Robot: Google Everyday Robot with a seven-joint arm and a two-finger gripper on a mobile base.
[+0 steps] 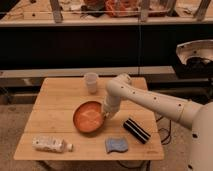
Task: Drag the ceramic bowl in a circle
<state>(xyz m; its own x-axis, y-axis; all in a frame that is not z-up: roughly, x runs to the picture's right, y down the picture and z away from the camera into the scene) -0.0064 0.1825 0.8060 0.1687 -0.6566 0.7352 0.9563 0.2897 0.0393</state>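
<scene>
The ceramic bowl is round, shallow and orange-brown with paler streaks inside. It sits near the middle of the wooden table. My gripper reaches down from the right at the bowl's right rim, at the end of my white arm. The gripper's tips are right against the rim.
A small translucent white cup stands behind the bowl. A plastic bottle lies at the front left. A blue sponge and a black striped block lie at the front right. A dark bench runs behind the table.
</scene>
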